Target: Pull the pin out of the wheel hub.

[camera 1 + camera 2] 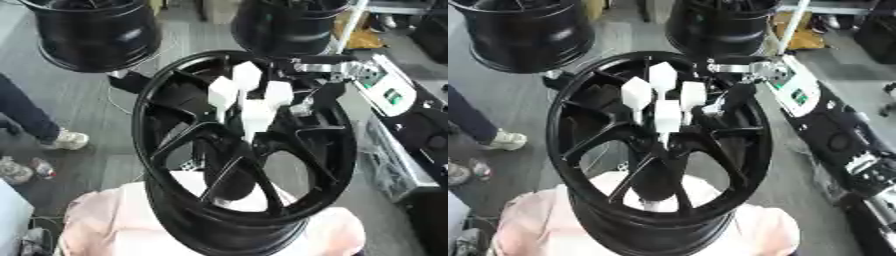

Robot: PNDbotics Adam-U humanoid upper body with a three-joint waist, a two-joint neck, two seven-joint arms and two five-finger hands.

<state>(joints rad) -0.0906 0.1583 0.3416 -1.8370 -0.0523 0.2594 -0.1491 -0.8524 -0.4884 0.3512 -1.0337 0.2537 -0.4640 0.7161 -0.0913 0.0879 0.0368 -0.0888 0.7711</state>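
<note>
The right arm (741, 66) was built of silver metal pieces with black parts between them, coming in from the right side. Its surface looked shiny, with small dark screws or holes on the silver bracket. The right hand (322, 95) was black, and its shape was hard to see against the dark background.

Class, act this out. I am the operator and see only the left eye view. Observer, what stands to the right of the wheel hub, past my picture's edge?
Observer: In the right eye view, the black housing to the right of the wheel hub shows whole, with a round part on its face.
Operator: And lower down on that side?
Observer: A silver panel sits just below the black housing, close to the right edge.
</note>
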